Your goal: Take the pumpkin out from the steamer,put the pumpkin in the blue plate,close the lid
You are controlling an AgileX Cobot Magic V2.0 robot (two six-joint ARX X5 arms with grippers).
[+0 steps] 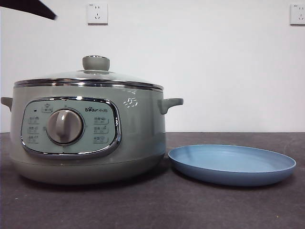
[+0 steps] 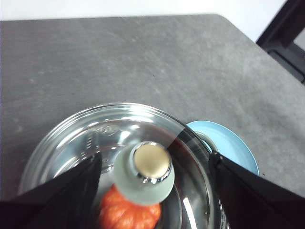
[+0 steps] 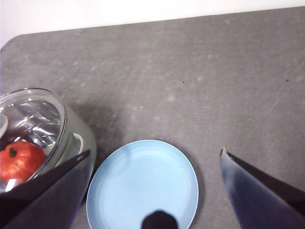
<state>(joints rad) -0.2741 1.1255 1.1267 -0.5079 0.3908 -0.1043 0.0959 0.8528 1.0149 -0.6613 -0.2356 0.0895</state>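
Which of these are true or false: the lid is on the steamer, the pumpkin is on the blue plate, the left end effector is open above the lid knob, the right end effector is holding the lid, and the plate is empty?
1. The lid sits on the steamer. True.
2. The pumpkin lies on the blue plate. False: it is inside the steamer, seen through the glass.
3. The left end effector is open above the lid's knob. True.
4. The right end effector holds the lid. False: it is open above the blue plate, holding nothing.
5. The blue plate is empty. True.
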